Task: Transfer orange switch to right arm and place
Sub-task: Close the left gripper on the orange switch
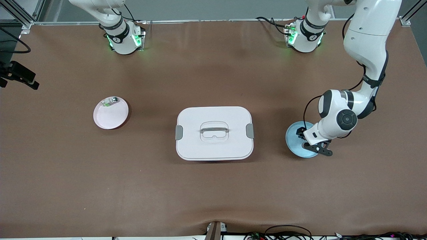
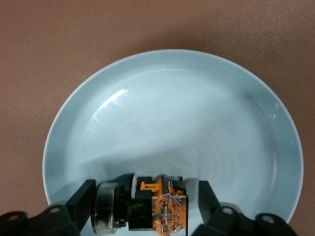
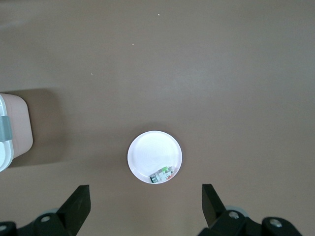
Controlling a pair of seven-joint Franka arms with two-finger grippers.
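Note:
The orange switch (image 2: 147, 204), a stubby black part with a silver ring at one end and an orange end, lies on the light blue plate (image 2: 197, 113) near its middle. My left gripper (image 2: 146, 206) is low over that plate (image 1: 295, 144) and straddles the switch. One finger (image 2: 83, 199) touches the silver end and a gap shows at the orange end. In the front view the left gripper (image 1: 305, 138) hides the switch. My right gripper (image 3: 146, 204) is open and empty, high over the pink plate (image 3: 147, 152).
A small clear-green-silver part (image 1: 110, 101) lies on the pink plate (image 1: 110, 116) toward the right arm's end. A white lidded box (image 1: 214, 133) with a handle and grey clips stands mid-table between the plates. Brown table surface surrounds them.

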